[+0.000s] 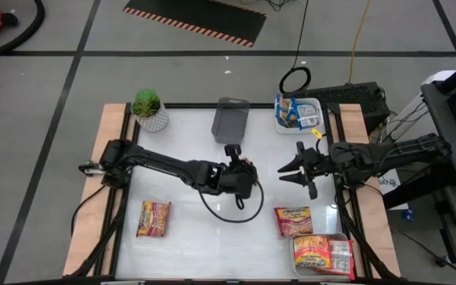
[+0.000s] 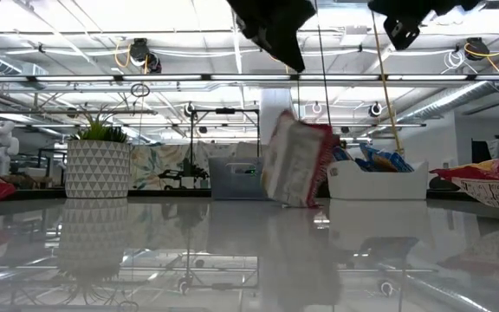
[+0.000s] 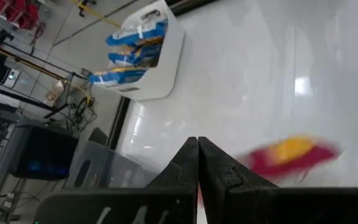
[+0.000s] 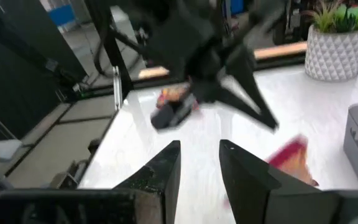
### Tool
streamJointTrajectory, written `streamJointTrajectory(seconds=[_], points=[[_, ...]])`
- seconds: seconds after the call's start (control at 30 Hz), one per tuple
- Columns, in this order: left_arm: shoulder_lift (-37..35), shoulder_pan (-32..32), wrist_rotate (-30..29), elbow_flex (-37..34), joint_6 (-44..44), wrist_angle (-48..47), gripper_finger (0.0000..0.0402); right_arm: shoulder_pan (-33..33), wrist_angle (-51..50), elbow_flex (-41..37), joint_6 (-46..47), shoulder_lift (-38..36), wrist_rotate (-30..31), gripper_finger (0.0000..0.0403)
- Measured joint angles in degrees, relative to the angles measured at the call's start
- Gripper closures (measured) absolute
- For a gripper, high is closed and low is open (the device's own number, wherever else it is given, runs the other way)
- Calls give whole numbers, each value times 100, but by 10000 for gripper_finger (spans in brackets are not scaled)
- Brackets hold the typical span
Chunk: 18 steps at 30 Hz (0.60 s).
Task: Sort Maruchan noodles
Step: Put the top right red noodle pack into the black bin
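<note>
A red-and-yellow noodle packet (image 2: 297,160) stands tilted on one edge at mid-table and shows blurred in the left wrist view (image 3: 288,155). My left gripper (image 2: 294,59) hangs shut just above it, with a clear gap between them and nothing between its fingers (image 3: 197,163). My right gripper (image 1: 285,170) waits open to the right of it, facing the left gripper. A red-and-orange packet (image 1: 154,218) lies flat near the front left, and a red-and-yellow packet (image 1: 293,220) lies flat near the front right.
A white tray (image 1: 315,107) with blue packets stands at the far right, with a grey tray (image 1: 230,119) to its left. A potted plant (image 1: 149,109) stands at the far left. A tray (image 1: 323,255) holding packets sits at the front right corner.
</note>
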Motion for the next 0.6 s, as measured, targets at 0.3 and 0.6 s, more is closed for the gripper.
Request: streamJointTrajectory(seconds=[0.3,0.6], points=[[-99,-8,311,0,-10,-362,398,43,-563,-163,297,103,233,296],[-184,289,487,0,-642,-2069,398,602,899,-760,-122,1942,1349,267]])
